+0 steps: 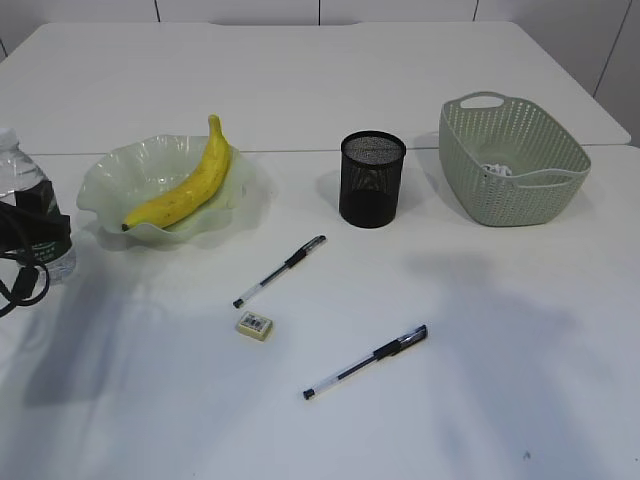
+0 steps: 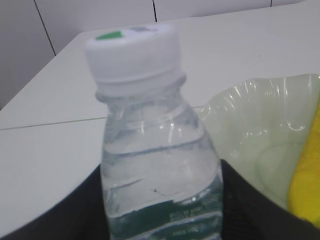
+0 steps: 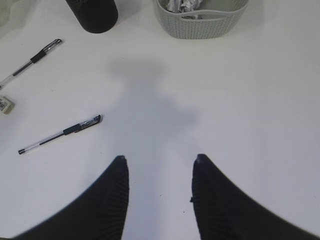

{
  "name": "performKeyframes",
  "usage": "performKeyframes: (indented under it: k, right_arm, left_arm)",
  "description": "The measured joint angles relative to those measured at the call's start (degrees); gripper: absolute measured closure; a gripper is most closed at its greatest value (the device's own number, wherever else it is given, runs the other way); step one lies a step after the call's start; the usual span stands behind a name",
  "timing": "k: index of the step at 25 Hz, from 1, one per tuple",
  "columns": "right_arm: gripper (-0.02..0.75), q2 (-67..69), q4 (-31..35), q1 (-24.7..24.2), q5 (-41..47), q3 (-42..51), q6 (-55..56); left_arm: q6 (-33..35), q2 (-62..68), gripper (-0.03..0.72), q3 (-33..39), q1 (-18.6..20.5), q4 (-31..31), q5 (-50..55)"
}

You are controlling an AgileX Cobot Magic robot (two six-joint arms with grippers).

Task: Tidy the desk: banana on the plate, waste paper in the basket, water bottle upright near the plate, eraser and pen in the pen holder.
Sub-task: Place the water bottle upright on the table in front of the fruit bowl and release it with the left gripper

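water bottle [image 2: 155,150] upright in left gripper [image 1: 25,235]

Clear glossy plastic bottle [image 2: 160,165], translucent glossy plate [image 1: 150,170], black metal-mesh pen holder [image 1: 372,180], matt woven-look plastic basket [image 1: 520,190], smooth matt white table [image 1: 480,350].

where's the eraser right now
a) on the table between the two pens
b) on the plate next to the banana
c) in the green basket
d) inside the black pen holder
a: the eraser lies flat on the table, below the upper pen and up-left of the lower pen, outside the pen holder.
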Motion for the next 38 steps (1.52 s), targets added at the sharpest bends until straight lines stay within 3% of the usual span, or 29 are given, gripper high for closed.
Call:
performKeyframes:
  k: [33,38]
  right_arm:
    - [0.423,0.0,0.0,0.0,-0.08,0.0,0.0]
    - [0.423,0.0,0.0,0.0,-0.12,0.0,0.0]
  left_arm:
    - [0.05,-0.94,0.289,0.0,0.0,0.0,1.74]
    - [0.05,-0.94,0.253,0.0,0.0,-0.1,1.74]
